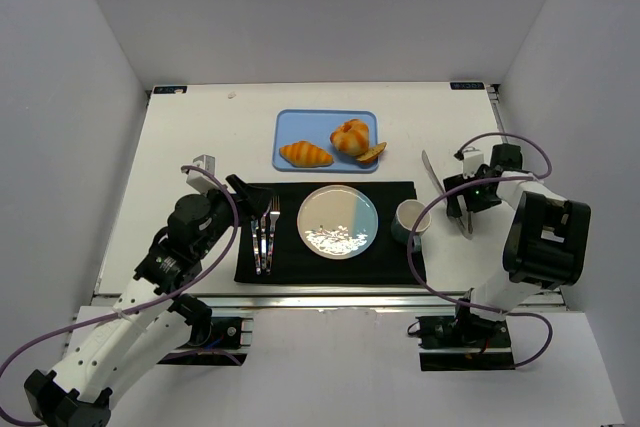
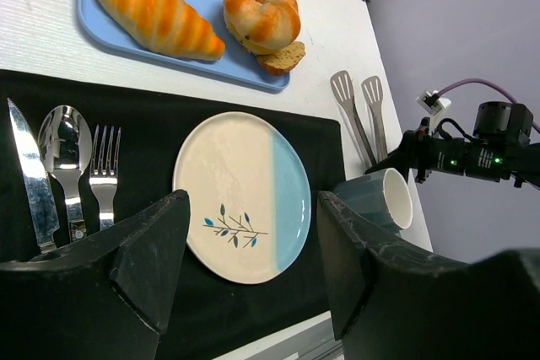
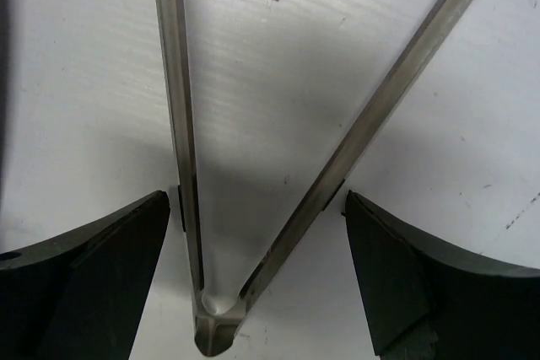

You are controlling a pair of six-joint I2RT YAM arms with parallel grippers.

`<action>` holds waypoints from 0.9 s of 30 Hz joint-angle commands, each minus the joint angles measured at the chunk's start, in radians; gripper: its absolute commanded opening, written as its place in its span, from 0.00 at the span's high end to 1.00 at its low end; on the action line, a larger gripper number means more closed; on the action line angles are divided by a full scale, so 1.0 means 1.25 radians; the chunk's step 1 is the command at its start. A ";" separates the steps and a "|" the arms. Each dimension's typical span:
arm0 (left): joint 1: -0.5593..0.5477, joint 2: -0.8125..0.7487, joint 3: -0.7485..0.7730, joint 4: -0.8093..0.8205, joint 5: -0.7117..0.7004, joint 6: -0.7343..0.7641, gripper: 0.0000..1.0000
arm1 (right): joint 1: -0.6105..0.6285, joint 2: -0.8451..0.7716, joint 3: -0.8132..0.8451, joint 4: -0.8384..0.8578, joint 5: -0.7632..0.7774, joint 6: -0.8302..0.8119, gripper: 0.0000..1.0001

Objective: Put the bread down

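bread on the far side of the table (image 1: 200, 127), not yet on the plate (image 1: 338, 222): all three pieces lie on the blue tray (image 1: 295, 127). a croissant (image 1: 305, 154) is on its left half, a round bun (image 1: 349, 136) on its right half, and a bread slice (image 1: 372, 153) touches the bun and pokes over the tray's right rim.

nearer to you, a black mat (image 1: 395, 197) carries the plate at its middle. the plate is cream with a blue band along its right side and nothing on it. left of the plate, on the mat, lie a fork (image 2: 104, 176), a spoon (image 2: 63, 153) and a knife (image 2: 29, 176), side by side, the fork closest to the plate. a cup (image 1: 410, 219) sits at the mat's right edge, just beside the plate.

your left fingers (image 2: 143, 250) hang above the left part of the mat, spread wide and holding nothing; in the left wrist view the plate shows between them.

metal tongs (image 1: 432, 173) lie on the bare table right of the mat, with the flat ends far and the hinge near. your right fingers (image 3: 101, 267) are low over the hinge end, spread apart with one finger outside each tong arm. they are not clamped on the tongs; you cannot tell from the right wrist view whether the left finger touches its arm.
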 commanded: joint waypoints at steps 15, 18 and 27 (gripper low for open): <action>0.000 -0.013 -0.001 -0.009 -0.001 0.003 0.29 | 0.052 -0.002 -0.018 0.080 -0.004 0.032 0.95; 0.001 -0.013 0.002 -0.011 -0.001 0.004 0.29 | 0.052 -0.056 0.030 0.050 -0.063 0.036 1.00; 0.000 0.002 0.007 0.005 0.009 0.004 0.29 | 0.128 -0.084 0.293 -0.055 -0.188 0.063 0.73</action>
